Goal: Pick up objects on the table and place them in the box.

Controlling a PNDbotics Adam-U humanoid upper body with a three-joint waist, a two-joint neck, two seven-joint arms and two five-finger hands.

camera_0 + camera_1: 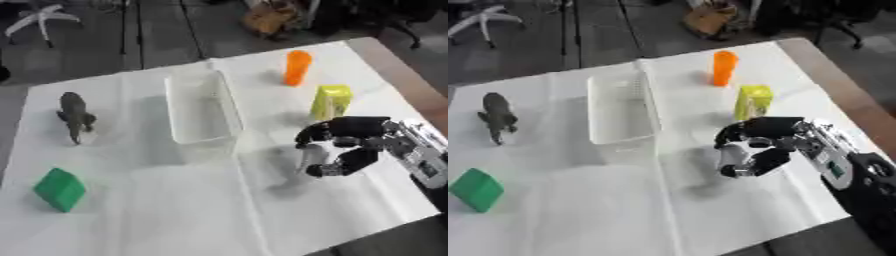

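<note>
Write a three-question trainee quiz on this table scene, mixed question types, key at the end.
1. True or false: the clear box already holds an item.
2. Which item stands nearest the right hand?
A. orange cup
B. yellow carton
C. green block
3. Fill in: the grey dinosaur figure stands on the box's ____ side.

Key
1. False; nothing shows inside it.
2. B
3. left

The right hand's fingers curl round a small whitish object.
</note>
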